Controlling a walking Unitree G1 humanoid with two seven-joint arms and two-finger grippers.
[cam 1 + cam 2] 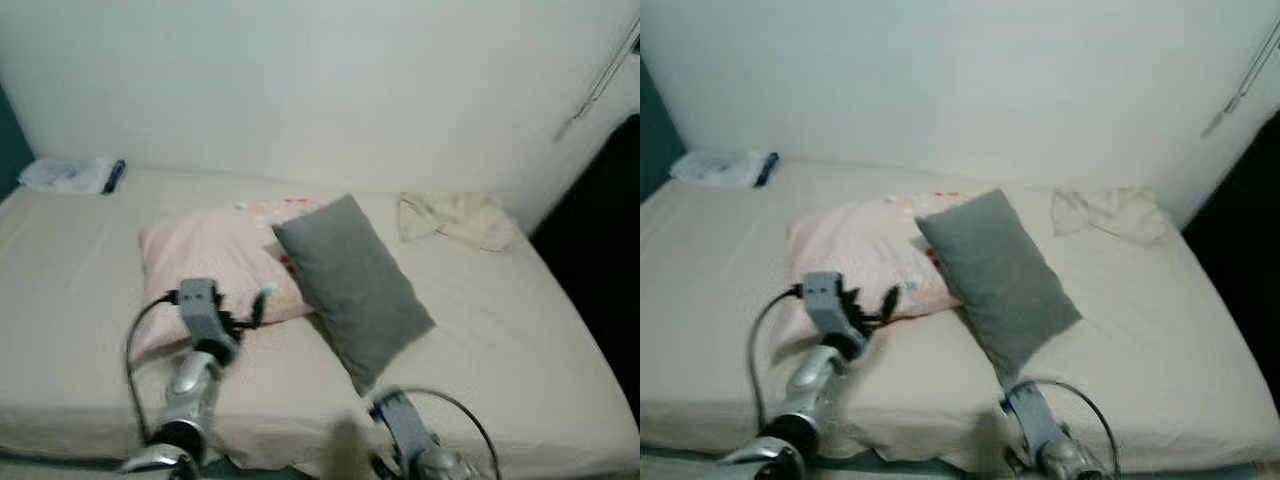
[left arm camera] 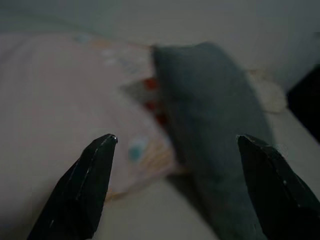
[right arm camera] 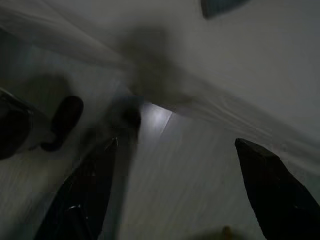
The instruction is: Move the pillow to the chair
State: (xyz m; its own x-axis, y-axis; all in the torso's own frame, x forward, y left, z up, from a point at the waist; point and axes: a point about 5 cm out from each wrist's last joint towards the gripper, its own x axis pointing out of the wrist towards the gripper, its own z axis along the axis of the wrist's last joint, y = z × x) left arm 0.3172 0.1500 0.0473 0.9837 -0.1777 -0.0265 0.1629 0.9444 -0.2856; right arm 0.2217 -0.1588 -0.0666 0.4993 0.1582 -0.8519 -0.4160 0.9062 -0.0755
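A grey pillow (image 1: 355, 290) lies slantwise on the bed (image 1: 500, 340), its upper end leaning on a pink patterned pillow (image 1: 210, 250) to its left. My left gripper (image 1: 252, 310) is raised over the bed's near part, at the pink pillow's front edge. It is open, and in the left wrist view the open gripper (image 2: 177, 137) points at the seam between the two pillows. My right arm (image 1: 400, 425) is low by the bed's front edge. The right gripper (image 3: 177, 141) is open, holds nothing and faces the blurred floor and the sheet's edge.
A crumpled cream cloth (image 1: 455, 218) lies at the bed's far right. A white packet with a blue end (image 1: 70, 175) sits at the far left corner. A white wall backs the bed. A black object stands along the bed's right side.
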